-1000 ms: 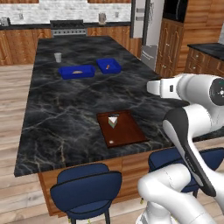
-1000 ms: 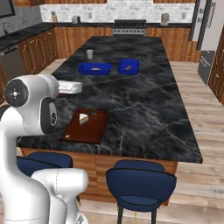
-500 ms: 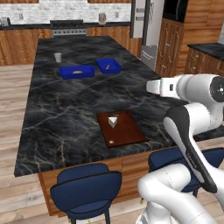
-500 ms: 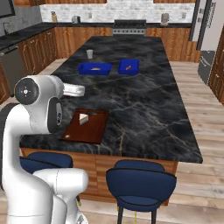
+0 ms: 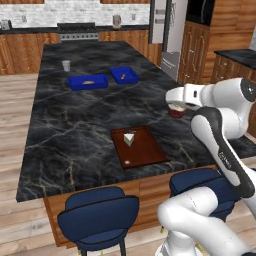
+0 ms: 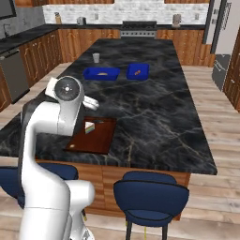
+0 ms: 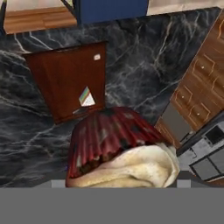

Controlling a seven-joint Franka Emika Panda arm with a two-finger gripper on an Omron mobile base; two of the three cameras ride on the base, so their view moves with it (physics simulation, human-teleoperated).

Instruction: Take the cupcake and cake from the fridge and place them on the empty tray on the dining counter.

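Note:
My gripper [image 5: 176,107] hangs above the right edge of the dining counter [image 5: 75,135], shut on the cupcake [image 5: 176,112]. Seen from the hand, the cupcake [image 7: 114,148] looms close, red-brown wrapper over a tan top, and my fingertips show on either side of it. Left of the gripper lies the dark reddish-brown tray [image 5: 142,150] near the counter's front edge, with the cake [image 5: 129,138] on its far end. The tray [image 7: 63,76] and the cake [image 7: 86,98] lie beyond the cupcake in the hand view. From the right base, the tray [image 6: 96,138] carries the cake [image 6: 88,126] just below my hand. The grey fridge [image 5: 165,25] stands at the back right.
Two blue trays [image 5: 88,82] [image 5: 124,75] and a glass [image 5: 66,65] sit on the far half of the counter. Blue stools [image 5: 100,215] [image 5: 200,182] stand along its front edge. Wooden cabinets [image 5: 200,50] line the right side.
The arm has swung a little inward over the counter toward the tray, carrying the cupcake. The tray and cake have not moved.

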